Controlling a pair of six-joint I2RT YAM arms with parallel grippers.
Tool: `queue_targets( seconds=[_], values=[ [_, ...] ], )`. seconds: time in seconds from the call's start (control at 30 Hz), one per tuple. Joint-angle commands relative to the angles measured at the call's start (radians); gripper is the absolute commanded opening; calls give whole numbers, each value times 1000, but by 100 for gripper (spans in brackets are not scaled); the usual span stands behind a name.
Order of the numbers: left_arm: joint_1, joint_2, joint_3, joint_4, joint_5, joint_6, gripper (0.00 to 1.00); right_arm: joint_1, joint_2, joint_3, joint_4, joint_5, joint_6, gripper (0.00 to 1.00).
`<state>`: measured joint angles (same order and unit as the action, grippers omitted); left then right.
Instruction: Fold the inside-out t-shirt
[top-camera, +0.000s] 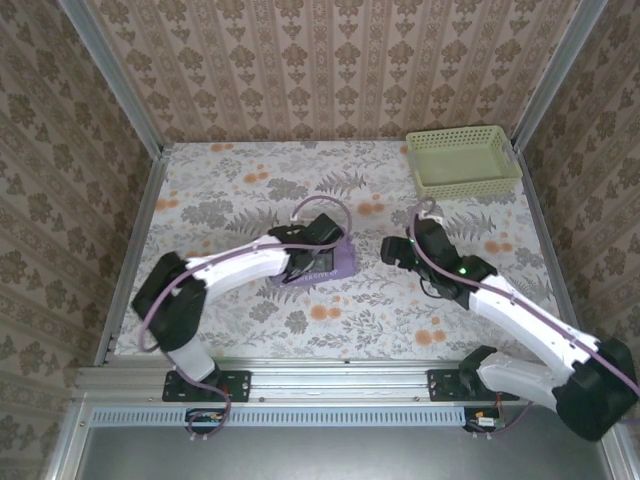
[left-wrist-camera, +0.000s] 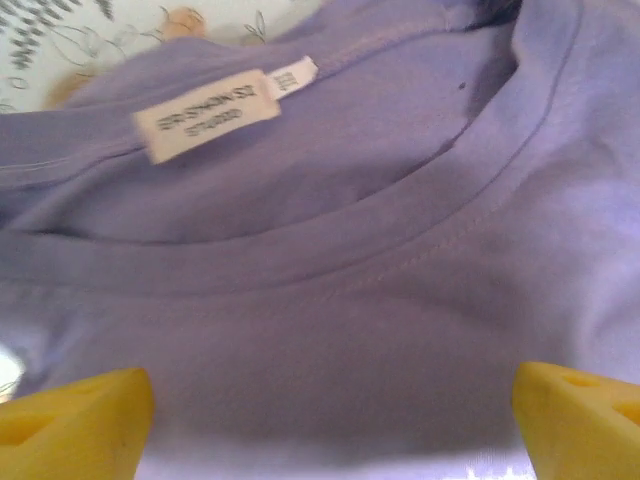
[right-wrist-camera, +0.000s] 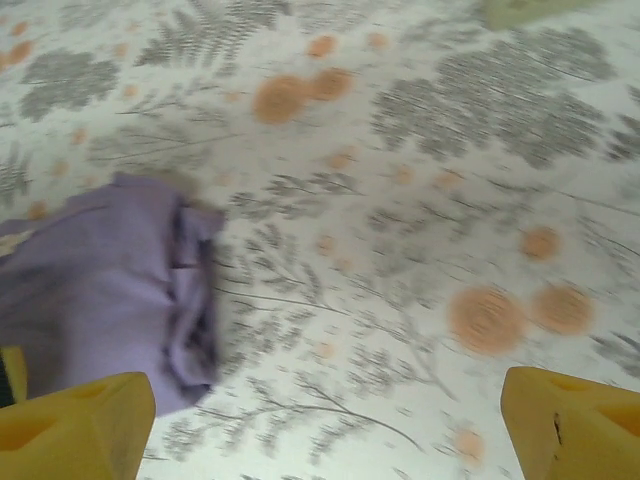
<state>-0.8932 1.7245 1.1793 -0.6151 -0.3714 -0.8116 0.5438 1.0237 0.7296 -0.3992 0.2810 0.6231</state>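
Left pincer (left-wrist-camera: 330, 425) hangs wide just over the folded lavender t-shirt (top-camera: 342, 262), neck label (left-wrist-camera: 207, 115) up, so the bundle lies unheld; right pincer (right-wrist-camera: 325, 425), equally wide and holding nothing, hovers at the shirt's 3 o'clock, clear of it; shirt rests mid-bench (top-camera: 230, 190); the green mesh basket (top-camera: 463, 160) sits well apart at 1 o'clock.

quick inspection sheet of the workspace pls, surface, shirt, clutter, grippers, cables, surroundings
surface: floral-print tablecloth, flat, no spills seen
job's things: lavender t-shirt in a small folded bundle mid-table, neck label showing
clutter: pale green basket at far right corner, empty, apart from the shirt
grippers: left gripper open over the collar; right gripper open over bare cloth beside the shirt
cables: purple cable loops above the left wrist, right arm cable runs along its arm; no snag seen
surroundings: patterned walls, metal frame posts
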Motion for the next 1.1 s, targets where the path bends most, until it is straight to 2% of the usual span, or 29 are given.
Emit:
queue_targets(
  seconds=[0.0,0.13,0.33,0.47,0.57,0.77,0.9,1.07],
  values=[
    [23,95,76,-61,-7,44,94,-11,-97,-55,-42,5,40,92],
    [97,179,101,-69,41,142,94,-14,-154,-72,-72,-8,46,92],
    [297,178,132,-116,105,359,100,-21,-212,-66,-101,-12,38,93],
    [424,240,255,-179,159,481,100,-24,-255,-55,-131,-6,31,93],
    [492,322,395,-278,153,506,100,-31,-290,-40,-185,18,20,94],
    [600,413,554,-390,84,509,100,-47,-354,-6,-271,54,-10,97],
    [574,252,471,-357,18,431,100,-49,-348,-31,-239,30,0,98],
    [456,30,291,-311,-70,227,100,-51,-293,-59,-170,-35,26,98]
  ],
)
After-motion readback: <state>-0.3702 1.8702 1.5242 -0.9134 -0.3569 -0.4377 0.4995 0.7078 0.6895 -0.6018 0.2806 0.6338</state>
